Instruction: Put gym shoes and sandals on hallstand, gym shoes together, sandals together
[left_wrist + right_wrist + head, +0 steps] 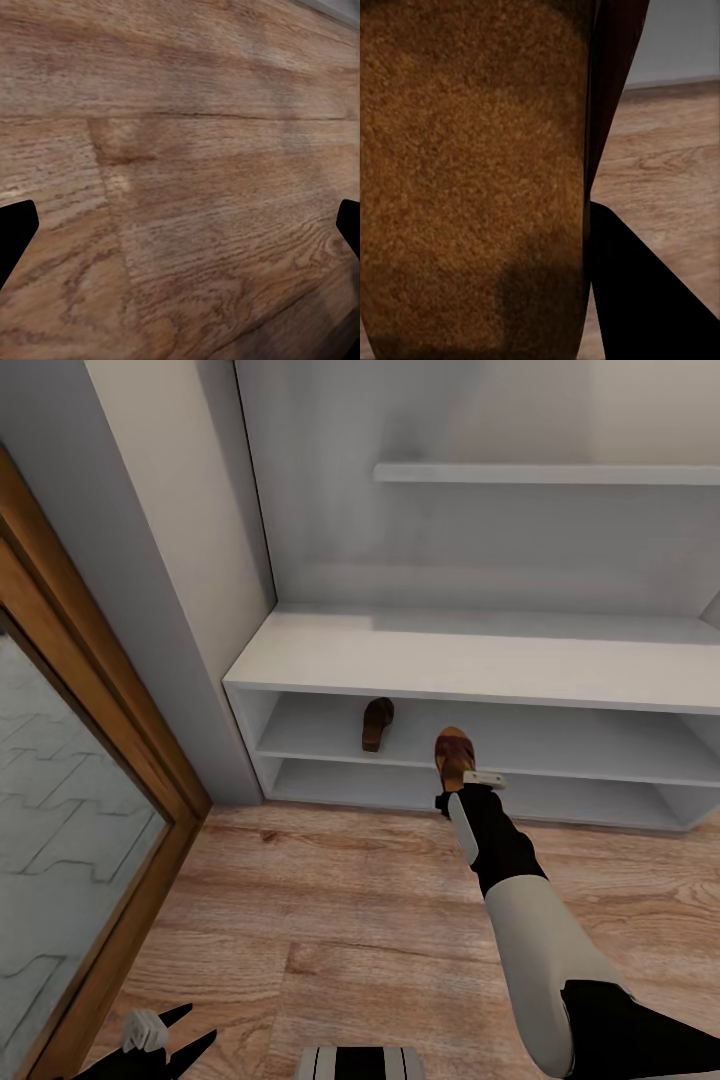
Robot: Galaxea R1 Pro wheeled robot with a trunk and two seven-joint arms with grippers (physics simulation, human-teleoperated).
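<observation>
The right end effector [466,780] is gripping a sandal [454,756] at the front of the hallstand [480,660] – level with its upper open shelf, where the other sandal [377,722] is lying. The left end effector [165,1035] is hanging open over the corridor floor [330,900].

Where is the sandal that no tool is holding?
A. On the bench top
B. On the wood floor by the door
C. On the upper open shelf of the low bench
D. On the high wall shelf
C: the free sandal lies on the upper open shelf of the hallstand, while the other sandal is held by the right tool in front of that shelf.
</observation>
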